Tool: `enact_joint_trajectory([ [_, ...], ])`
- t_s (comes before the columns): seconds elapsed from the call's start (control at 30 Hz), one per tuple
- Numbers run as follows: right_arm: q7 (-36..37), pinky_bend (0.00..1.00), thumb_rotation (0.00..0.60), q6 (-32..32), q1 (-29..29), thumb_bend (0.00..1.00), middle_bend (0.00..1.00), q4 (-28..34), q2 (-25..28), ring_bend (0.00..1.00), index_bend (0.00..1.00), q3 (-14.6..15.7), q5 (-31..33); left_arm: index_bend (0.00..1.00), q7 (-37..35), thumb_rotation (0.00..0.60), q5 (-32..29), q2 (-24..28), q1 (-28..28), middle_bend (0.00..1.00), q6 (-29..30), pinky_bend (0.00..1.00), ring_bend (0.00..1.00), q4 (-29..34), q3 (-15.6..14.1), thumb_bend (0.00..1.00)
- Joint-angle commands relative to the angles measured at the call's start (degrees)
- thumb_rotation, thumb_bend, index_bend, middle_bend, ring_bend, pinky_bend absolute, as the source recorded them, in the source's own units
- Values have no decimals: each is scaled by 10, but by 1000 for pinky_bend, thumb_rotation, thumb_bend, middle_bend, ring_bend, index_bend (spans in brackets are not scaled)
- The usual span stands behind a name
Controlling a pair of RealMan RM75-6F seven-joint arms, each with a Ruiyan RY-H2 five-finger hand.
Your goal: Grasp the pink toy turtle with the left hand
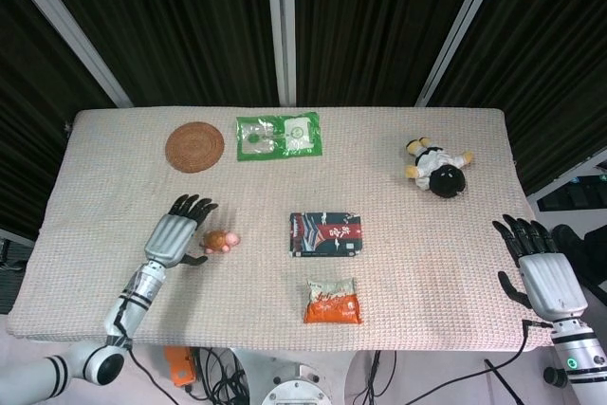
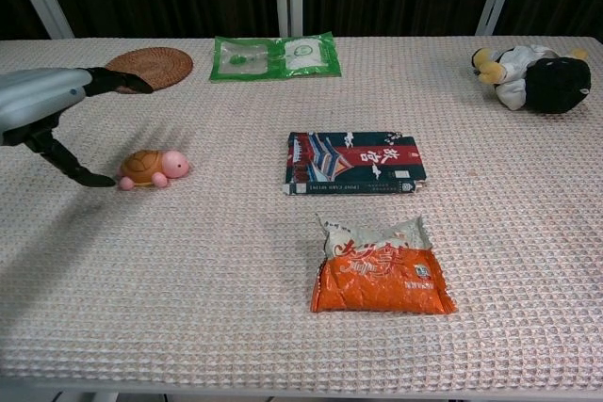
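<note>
Bare cloth lies all round the pink toy turtle (image 1: 220,240) on the table (image 1: 114,154) — the dark postcard box (image 1: 326,233) sits well to its right and the table's left edge well beyond the left hand (image 1: 175,233). There is one of each thing: turtle, postcard box, orange snack bag (image 1: 332,301), woven coaster (image 1: 194,146), green packet (image 1: 279,136) and plush doll (image 1: 438,168). The left hand is spread wide just left of the turtle, holding nothing — its thumb tip (image 2: 92,179) lies beside the shell, contact unclear — while the right hand (image 1: 541,267), fingers apart and empty, hangs off the table's right edge.
</note>
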State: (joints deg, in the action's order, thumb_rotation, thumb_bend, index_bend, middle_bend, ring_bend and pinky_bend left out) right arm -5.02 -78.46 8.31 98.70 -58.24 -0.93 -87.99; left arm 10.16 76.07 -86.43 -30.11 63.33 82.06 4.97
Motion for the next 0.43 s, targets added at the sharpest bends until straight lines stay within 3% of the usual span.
enact_joint_trajectory([
  [0.03,-5,0,600,-2,1,332,13,4,-1,0,0,-2,-1,114,-39,600,65,78,79,65,118,17,0,35,-45,53],
  [0.27,-10,0,600,16,7,331,9,-7,-19,0,0,-3,14,114,-157,600,122,129,213,65,272,19,0,-35,-119,83],
  [0.43,-22,0,600,25,14,331,4,-8,-32,0,0,-1,10,115,-196,600,129,116,250,75,317,18,0,-93,-115,87],
])
